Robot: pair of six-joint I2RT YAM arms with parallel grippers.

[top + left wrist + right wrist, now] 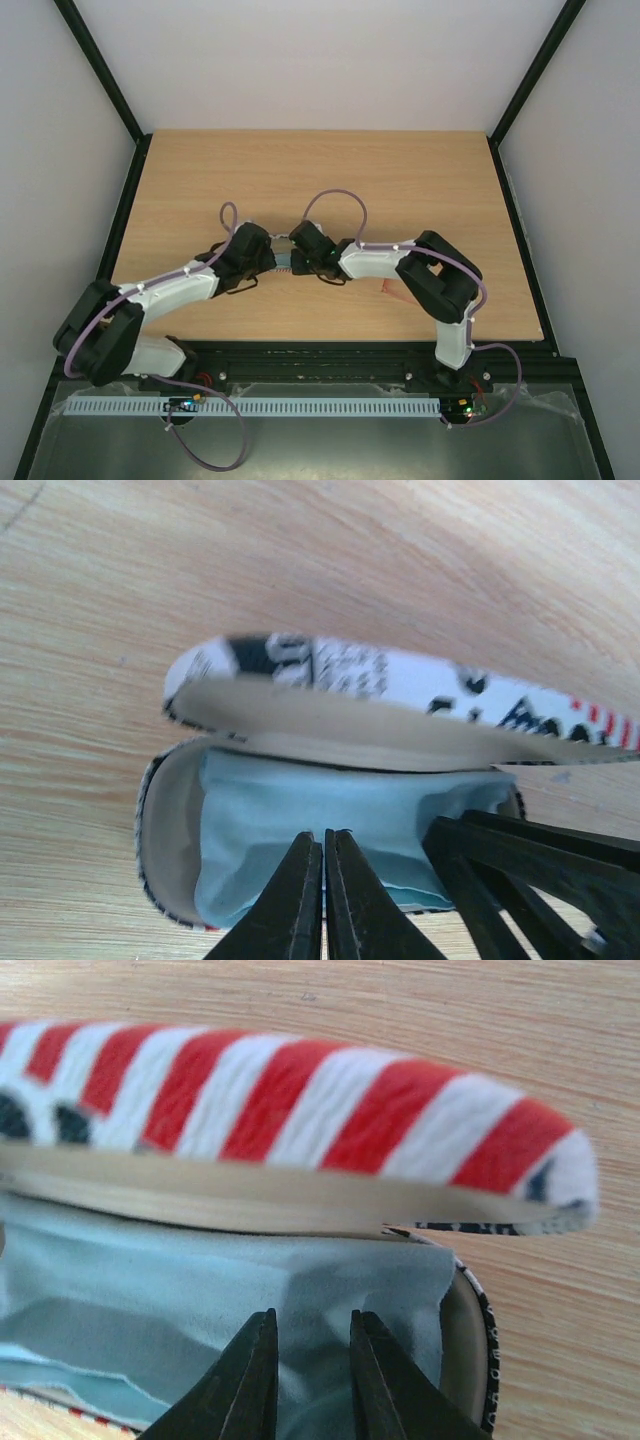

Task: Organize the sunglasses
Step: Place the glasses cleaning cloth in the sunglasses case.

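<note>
The flag-patterned case (400, 675) lies open on the table with its lid half raised; it also shows in the right wrist view (300, 1110). A light blue cloth (330, 800) covers the inside of the case and also shows in the right wrist view (180, 1280). The sunglasses are hidden in both wrist views. A small red-orange sliver (390, 289) shows by the right forearm; I cannot tell what it is. My left gripper (323, 836) is shut, tips at the cloth. My right gripper (312, 1320) is slightly open over the cloth's right end.
Both grippers meet at the case (283, 262) in the middle of the wooden table (320, 170). The right gripper's black fingers (520, 865) stand close beside the left gripper. Black frame rails run along the table's sides.
</note>
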